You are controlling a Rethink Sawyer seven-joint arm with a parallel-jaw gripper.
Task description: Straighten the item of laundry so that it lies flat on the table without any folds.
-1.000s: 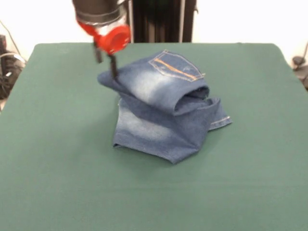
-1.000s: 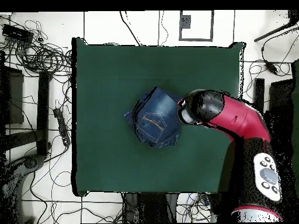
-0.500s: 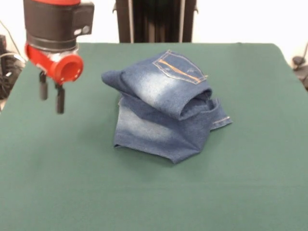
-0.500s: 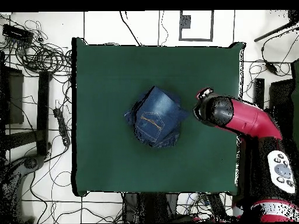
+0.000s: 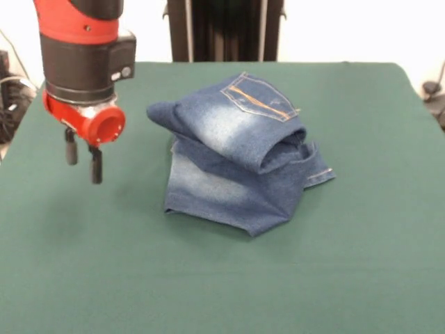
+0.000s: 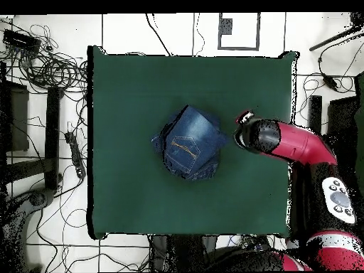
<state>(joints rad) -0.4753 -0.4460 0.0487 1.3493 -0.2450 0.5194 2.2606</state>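
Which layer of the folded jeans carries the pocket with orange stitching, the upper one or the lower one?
The upper layer of the jeans: its pocket faces up at the far side, while the lower layer shows only plain faded denim.

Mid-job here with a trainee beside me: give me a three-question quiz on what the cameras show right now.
1. True or false: the hand is gripping the jeans.
2. How do the jeans lie on the green table? A) spread flat B) folded in a heap C) hanging over the edge
3. Fill in: the pocket facing up on the heap has ____ stitching.

Key
1. False: it hangs beside them, apart, fingers open and empty.
2. B
3. orange
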